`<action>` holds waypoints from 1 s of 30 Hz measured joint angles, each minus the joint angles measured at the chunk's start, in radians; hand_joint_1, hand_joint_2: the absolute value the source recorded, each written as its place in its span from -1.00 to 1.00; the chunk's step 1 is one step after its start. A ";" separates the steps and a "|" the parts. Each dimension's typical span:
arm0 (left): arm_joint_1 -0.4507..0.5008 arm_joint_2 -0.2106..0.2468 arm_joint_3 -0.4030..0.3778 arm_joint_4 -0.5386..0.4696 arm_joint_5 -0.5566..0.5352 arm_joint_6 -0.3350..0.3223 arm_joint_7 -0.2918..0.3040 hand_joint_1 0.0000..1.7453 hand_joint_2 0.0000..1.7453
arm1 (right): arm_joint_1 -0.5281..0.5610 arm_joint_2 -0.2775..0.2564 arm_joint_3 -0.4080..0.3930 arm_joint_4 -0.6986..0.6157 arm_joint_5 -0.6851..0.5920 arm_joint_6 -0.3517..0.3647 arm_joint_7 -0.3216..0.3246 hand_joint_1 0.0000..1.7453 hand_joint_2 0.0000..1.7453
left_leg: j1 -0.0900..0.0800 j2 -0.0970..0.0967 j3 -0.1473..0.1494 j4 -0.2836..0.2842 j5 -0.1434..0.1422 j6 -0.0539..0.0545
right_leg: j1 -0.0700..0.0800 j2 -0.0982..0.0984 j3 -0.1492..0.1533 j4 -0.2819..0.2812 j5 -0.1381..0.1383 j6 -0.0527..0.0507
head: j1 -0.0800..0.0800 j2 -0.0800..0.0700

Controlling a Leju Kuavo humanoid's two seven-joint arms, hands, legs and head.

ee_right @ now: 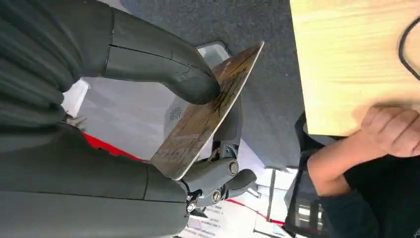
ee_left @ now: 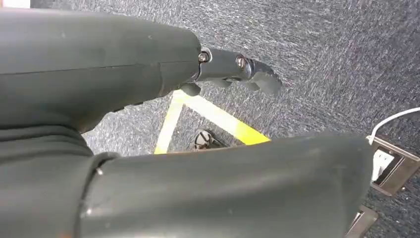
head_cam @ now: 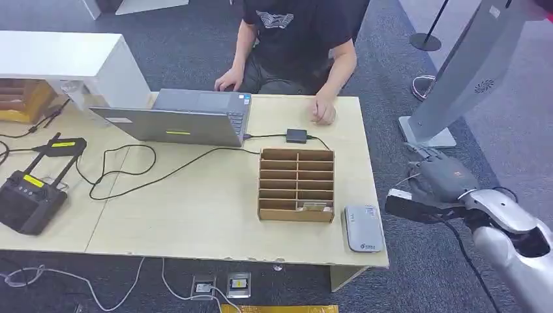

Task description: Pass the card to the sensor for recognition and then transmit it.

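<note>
Clearly we see one card (ee_right: 205,115), one white sensor (head_cam: 362,227), one cardboard sorter box (head_cam: 297,184), one laptop (head_cam: 179,117), one black controller (head_cam: 29,195) and one person (head_cam: 297,39) seated behind the table (head_cam: 195,208).

We find the card in our right hand (ee_right: 198,129), off the table's right side and not far from the sensor, which lies flat near the table's front right corner, just beside the sorter box. In the right wrist view the thick thumb (ee_right: 168,64) presses on one face of the card and darker fingers (ee_right: 225,173) back the other face, so we call it a pinch. The card is a thin, flat rectangle with a brownish, mottled, worn-looking face and a pale edge; we cannot read any print on it. It is seen at a slant there, its long axis running away from the palm, the free end pointing toward the edge of the table near the person's hand (ee_right: 393,131). In the head view our right hand (head_cam: 437,179) hides the card.

Our left hand (ee_left: 233,72) hangs over dark carpet (ee_left: 322,49) with a yellow floor line (ee_left: 218,116); its fingers reach out with nothing in them.
</note>
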 joint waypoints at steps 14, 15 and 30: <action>-0.002 -0.001 -0.005 0.002 0.011 0.052 -0.098 -1.00 -1.00 | 0.062 0.048 0.005 0.108 0.008 -0.107 -0.054 1.00 1.00 | 0.000 0.000 -0.001 0.000 0.000 0.000 | 0.000 0.000 0.000 0.000 0.000 0.000 | 0.000 0.000; -0.002 -0.001 -0.005 0.002 0.014 0.052 -0.094 -1.00 -1.00 | 0.065 0.056 0.005 0.114 0.004 -0.107 -0.057 1.00 1.00 | 0.000 0.000 -0.001 0.000 0.000 0.000 | 0.000 0.000 0.000 0.000 0.000 0.000 | 0.000 0.000; -0.002 -0.009 -0.005 0.003 0.027 0.084 -0.047 -1.00 -1.00 | 0.124 0.136 0.003 0.211 0.008 -0.158 -0.069 1.00 1.00 | 0.000 0.000 -0.001 0.000 0.000 0.000 | 0.000 0.000 -0.001 0.000 0.000 0.000 | 0.000 0.000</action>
